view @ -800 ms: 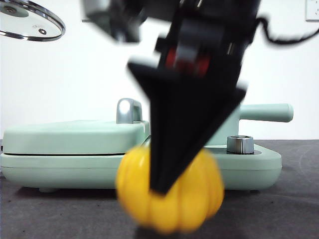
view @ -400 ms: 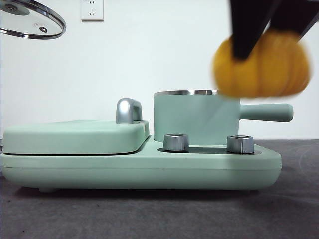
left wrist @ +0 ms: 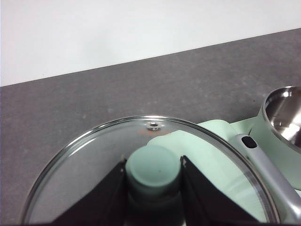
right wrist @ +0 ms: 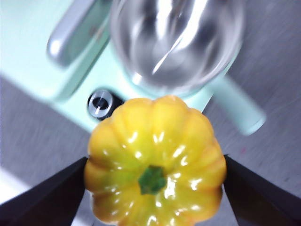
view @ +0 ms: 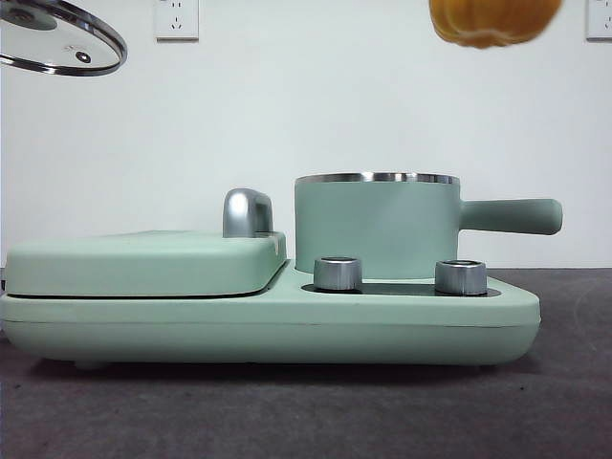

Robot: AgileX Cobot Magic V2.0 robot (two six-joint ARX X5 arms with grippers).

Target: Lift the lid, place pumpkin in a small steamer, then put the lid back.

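Pumpkin (right wrist: 155,162) pinched in right gripper (right wrist: 155,188) above small steamer (view: 377,226), left gripper (left wrist: 154,188) clamping lid (left wrist: 150,155) knob aloft

Looks like lab or test bench dressed as kitchen corner. Bare white wall (view: 287,115) with 2 sockets (view: 177,19), plain dark grey tabletop (view: 306,411). Only kitchenware: mint-green appliance base (view: 268,320) with 2 silver knobs (view: 338,273), small pot (view: 378,225), glass lid (view: 57,38). Glossy toy pumpkin (right wrist: 155,160), not real food.

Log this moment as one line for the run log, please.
left gripper: holds lid aloft | right gripper: holds pumpkin above small steamer | steamer: open, empty
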